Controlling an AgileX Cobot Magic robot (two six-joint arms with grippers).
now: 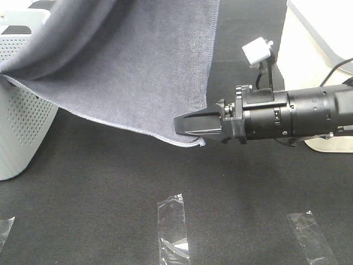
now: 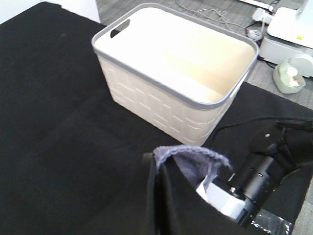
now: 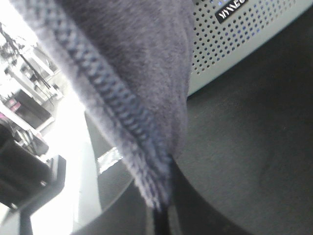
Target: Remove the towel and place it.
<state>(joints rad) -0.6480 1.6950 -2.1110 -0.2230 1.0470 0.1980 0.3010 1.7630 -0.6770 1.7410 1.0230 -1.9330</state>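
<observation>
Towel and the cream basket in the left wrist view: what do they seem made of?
The towel looks like terry or microfibre cloth, matte slate grey: fuzzy nap, stitched hem. The basket looks like moulded plastic, smooth cream with grey rim: embossed dashes, cut-out handle.

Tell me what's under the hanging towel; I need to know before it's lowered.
Beneath the towel mostly black table shows. At left the towel covers the top of a perforated basket, so the basket's inside cannot be seen.
</observation>
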